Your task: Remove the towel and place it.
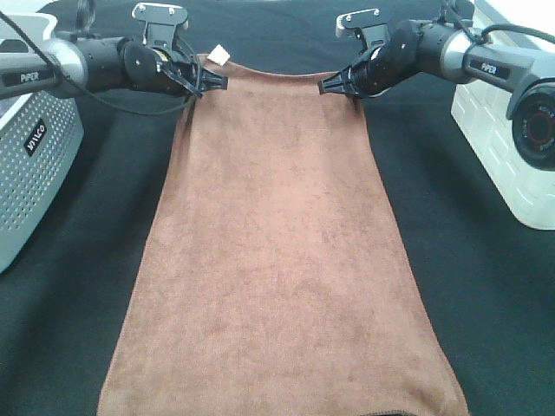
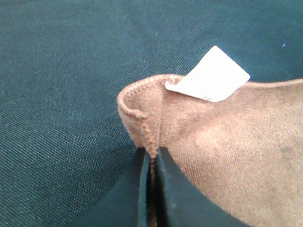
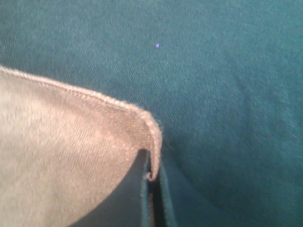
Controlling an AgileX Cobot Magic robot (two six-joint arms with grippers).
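The brown towel (image 1: 277,251) lies stretched lengthwise down the black-covered table, its far edge lifted between the two grippers. My left gripper (image 1: 213,81) is shut on the far left corner, next to the small white tag (image 1: 219,55). The left wrist view shows the fingers (image 2: 165,189) pinching the stitched edge of the towel (image 2: 227,142) below the tag (image 2: 208,75). My right gripper (image 1: 329,86) is shut on the far right corner. The right wrist view shows the towel's corner (image 3: 71,137) clamped between the fingers (image 3: 163,208).
A grey perforated basket (image 1: 30,156) stands at the left edge. A white basket (image 1: 499,139) stands at the right edge. The black cloth table cover (image 1: 486,295) shows on both sides of the towel.
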